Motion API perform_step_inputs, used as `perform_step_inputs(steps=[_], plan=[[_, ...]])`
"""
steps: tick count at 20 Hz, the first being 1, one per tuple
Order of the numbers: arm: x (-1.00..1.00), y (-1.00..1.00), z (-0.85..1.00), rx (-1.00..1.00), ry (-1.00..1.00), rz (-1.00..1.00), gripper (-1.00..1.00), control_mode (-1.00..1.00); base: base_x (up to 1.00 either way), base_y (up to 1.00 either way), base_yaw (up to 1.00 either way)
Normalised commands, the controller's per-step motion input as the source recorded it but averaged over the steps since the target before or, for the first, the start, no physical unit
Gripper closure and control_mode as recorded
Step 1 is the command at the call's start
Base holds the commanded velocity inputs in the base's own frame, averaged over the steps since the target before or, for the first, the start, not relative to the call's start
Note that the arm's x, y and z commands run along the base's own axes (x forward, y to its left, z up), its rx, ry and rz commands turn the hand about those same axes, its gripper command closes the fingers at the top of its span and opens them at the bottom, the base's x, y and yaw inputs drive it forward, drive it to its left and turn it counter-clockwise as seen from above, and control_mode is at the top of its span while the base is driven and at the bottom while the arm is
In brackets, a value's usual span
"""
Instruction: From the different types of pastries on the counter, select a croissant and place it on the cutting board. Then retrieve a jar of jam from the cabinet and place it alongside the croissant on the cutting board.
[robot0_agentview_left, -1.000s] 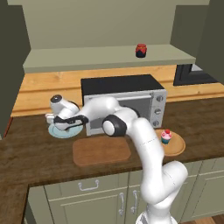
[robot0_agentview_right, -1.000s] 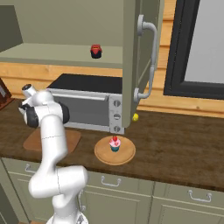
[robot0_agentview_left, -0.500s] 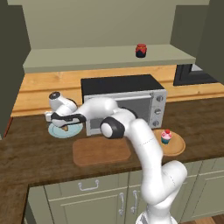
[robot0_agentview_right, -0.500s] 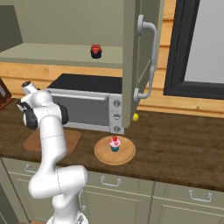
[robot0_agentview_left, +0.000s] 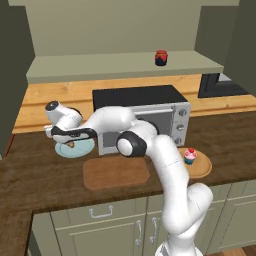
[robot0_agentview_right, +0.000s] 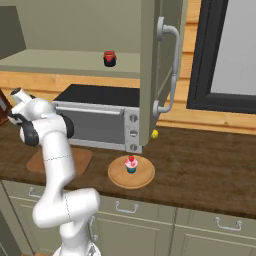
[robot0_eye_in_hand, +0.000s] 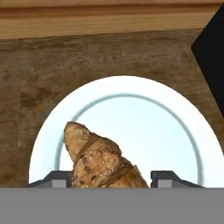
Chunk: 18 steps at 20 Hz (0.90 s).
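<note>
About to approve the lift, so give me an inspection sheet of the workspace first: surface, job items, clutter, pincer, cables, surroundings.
Surface: dark wood counter, no spills seen.
Croissant: on the pale blue plate, between the pincer's fingertips.
Board: on the counter in front of the microwave, nothing on it.
Jam: on the shelf above the microwave, upright.
Clutter: cupcake on a round wooden plate, right of the board.
Pincer: low over the plate, fingertips either side of the croissant; grip cannot be told.
Cables: nothing seen.
Surroundings: microwave shut; cabinet door open.
</note>
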Motion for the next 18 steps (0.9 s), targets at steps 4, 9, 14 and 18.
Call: perform_step_inputs(steps=[4, 9, 14, 18], plan=[[-0.98, -0.02, 0.40, -0.02, -0.05, 0.03, 1.00, -1.00, 0.00, 0.00, 0.00], [-1.00, -0.13, 0.07, -0.02, -0.10, 0.02, 1.00, -1.00, 0.00, 0.00, 0.00], [-1.00, -0.33, 0.09, 0.00, -0.09, 0.00, 1.00, -1.00, 0.00, 0.00, 0.00], [-0.67, -0.47, 0.10, 0.00, -0.05, 0.00, 1.00, -1.00, 0.00, 0.00, 0.00]])
